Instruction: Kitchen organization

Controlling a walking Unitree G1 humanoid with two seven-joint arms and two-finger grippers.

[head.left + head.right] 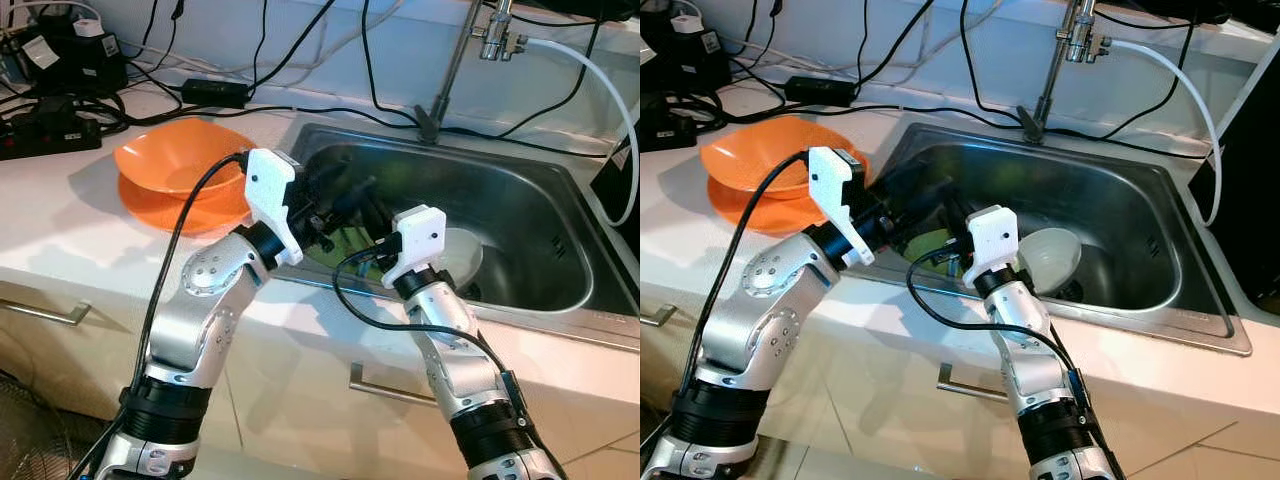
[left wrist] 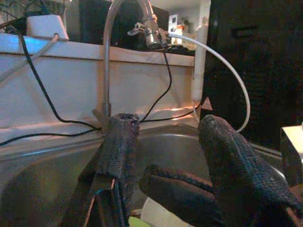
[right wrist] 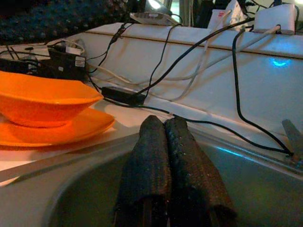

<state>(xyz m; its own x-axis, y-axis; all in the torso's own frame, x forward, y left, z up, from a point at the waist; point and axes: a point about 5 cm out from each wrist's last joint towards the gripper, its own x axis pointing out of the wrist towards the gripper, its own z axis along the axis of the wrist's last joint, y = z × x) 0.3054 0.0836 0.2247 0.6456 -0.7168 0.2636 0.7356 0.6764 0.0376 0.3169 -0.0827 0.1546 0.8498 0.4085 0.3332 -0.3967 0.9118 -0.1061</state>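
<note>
In the steel sink (image 1: 520, 215) a green dish (image 1: 345, 245) lies at the near left, and a white bowl (image 1: 462, 255) sits beside it towards the middle. Both arms reach over the sink's front left rim. My left gripper (image 2: 168, 125) is open high above the sink, holding nothing. My right gripper (image 3: 163, 124) is shut and empty, its fingers pointing left and crossing under the left gripper's fingers (image 1: 345, 200). An orange bowl (image 1: 180, 155) rests on an orange plate (image 1: 175, 212) on the counter left of the sink.
A faucet (image 1: 455, 60) with a white hose (image 1: 600, 70) rises behind the sink. Black cables, an adapter (image 1: 215, 92) and a power strip (image 1: 50, 135) lie along the back of the counter. Drawer handles (image 1: 385, 390) run below the counter edge.
</note>
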